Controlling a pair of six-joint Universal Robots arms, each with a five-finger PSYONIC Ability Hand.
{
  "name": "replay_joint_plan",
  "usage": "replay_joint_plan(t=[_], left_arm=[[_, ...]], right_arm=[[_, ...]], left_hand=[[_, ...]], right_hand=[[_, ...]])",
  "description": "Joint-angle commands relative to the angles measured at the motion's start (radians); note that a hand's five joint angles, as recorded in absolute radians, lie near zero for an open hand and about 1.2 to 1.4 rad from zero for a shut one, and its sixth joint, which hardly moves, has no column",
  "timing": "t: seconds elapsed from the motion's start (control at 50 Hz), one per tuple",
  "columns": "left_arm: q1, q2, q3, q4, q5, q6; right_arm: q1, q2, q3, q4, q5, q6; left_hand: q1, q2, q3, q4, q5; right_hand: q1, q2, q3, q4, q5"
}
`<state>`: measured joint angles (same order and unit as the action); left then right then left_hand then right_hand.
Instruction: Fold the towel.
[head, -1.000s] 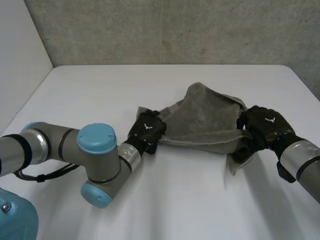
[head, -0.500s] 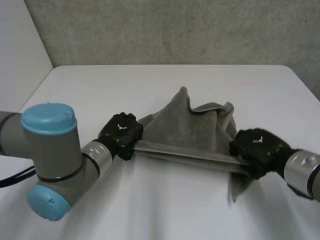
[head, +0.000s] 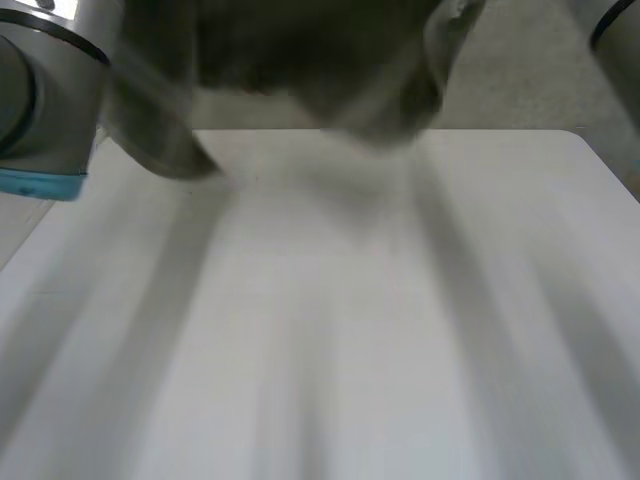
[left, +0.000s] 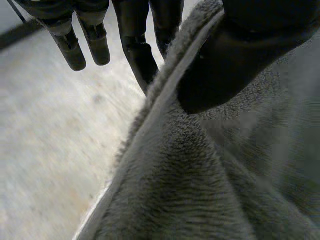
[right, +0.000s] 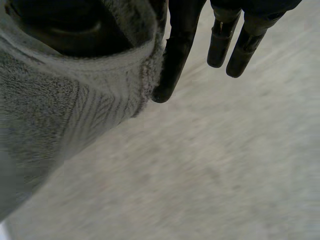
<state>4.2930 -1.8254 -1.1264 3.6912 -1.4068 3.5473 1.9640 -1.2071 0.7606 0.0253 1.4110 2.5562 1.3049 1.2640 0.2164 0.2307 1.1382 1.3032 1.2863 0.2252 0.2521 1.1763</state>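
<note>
Towel (head: 300, 70) is up off the table (head: 330, 330), held in the air close under the head camera. It hangs as a dark grey mass between the left arm (head: 45, 100) and the right arm (head: 615, 25). Its lower edge sags in uneven lobes, lowest on the left-arm side. None of it touches the tabletop.

Left hand (left: 240, 55): grasping the towel. The thumb presses down on the near face of the cloth just inside the hem, and one finger (left: 140, 55) backs it from the far side. The other fingers are straight and clear of the fabric.

- In the left wrist view the towel is grey terry with a short fuzzy pile.
- A lighter, flat-stitched hem band runs diagonally away from the thumb.
- The cloth bunches in soft folds below the pinch point and drapes away under the palm.

Right hand (right: 177, 55): also grasping the towel. The thumb (right: 65, 25) sits behind the hem, with the cloth caught between it and the nearest finger. The remaining fingers are straight and off the cloth.

- In the right wrist view the hem band wraps across under the thumb.
- That band is paler than the body of the towel and shows ribbed stitching lines.
- A fluffy edge sits right against the pinching finger, and the rest of the towel drops away below the thumb in one heavy fold.

Which corner or edge each hand has: can't tell, only that both pinches sit right on a hemmed edge.
</note>
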Motion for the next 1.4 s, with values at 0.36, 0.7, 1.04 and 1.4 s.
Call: replay_joint_plan(t=[0.36, 0.7, 1.04, 1.4], left_arm=[[0.022, -0.182, -0.690, -0.030, 0.135, -0.007], [0.004, -0.238, -0.679, -0.022, 0.069, -0.007], [0.013, -0.235, -0.690, 0.013, -0.024, -0.007], [0.039, -0.222, -0.711, 0.003, -0.029, -0.007]], right_arm=[[-0.042, -0.145, 1.045, -0.241, -0.224, -0.102], [-0.095, -0.094, 1.071, -0.242, -0.207, -0.096], [-0.326, -0.160, 1.070, -0.153, -0.248, -0.087], [-0.421, -0.204, 1.043, -0.102, -0.336, -0.088]], left_hand=[[0.091, 0.132, -0.042, -0.056, 0.084], [-0.439, -0.398, -0.042, -0.056, -0.447], [-0.487, -0.446, -0.042, -0.056, -0.494], [-0.396, -0.355, -0.042, -0.056, -0.404]], right_hand=[[0.093, 0.110, -0.051, -0.078, 0.045], [0.093, 0.110, -0.051, -0.078, 0.045], [0.093, 0.110, -0.051, -0.078, 0.045], [0.093, 0.110, -0.051, -0.078, 0.045]])
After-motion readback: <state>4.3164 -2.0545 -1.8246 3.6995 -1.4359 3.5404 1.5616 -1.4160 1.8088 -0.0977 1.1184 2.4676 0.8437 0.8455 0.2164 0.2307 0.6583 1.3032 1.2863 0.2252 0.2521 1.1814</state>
